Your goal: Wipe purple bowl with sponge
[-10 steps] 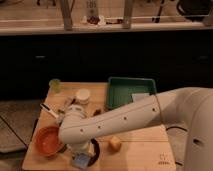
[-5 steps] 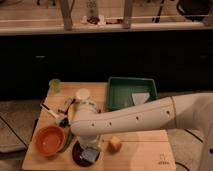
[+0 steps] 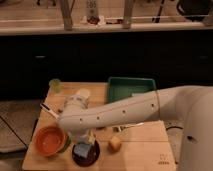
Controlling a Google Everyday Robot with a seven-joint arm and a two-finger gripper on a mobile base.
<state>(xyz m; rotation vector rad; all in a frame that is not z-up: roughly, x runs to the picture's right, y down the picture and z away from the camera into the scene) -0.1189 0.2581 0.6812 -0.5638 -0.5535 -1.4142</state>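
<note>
The purple bowl [image 3: 89, 156] is dark and glossy and sits at the front edge of the wooden table, right of the orange bowl [image 3: 49, 140]. The pale blue-grey sponge [image 3: 82, 149] is at my gripper, above the bowl's left half. My gripper [image 3: 85, 139] hangs straight down from the white arm [image 3: 120, 112], directly over the bowl. The arm's bulk hides most of the gripper.
A yellowish tan lump [image 3: 115, 144] lies just right of the dark bowl. A green tray [image 3: 131, 86] stands at the back right, with a white cup [image 3: 81, 95] and a small green cup [image 3: 55, 85] at the back left. A dark utensil [image 3: 47, 108] lies at the left edge.
The arm's wrist end has risen and shifted a little. The sponge has moved slightly to the left with my gripper, above the dark bowl. The other objects have not moved.
</note>
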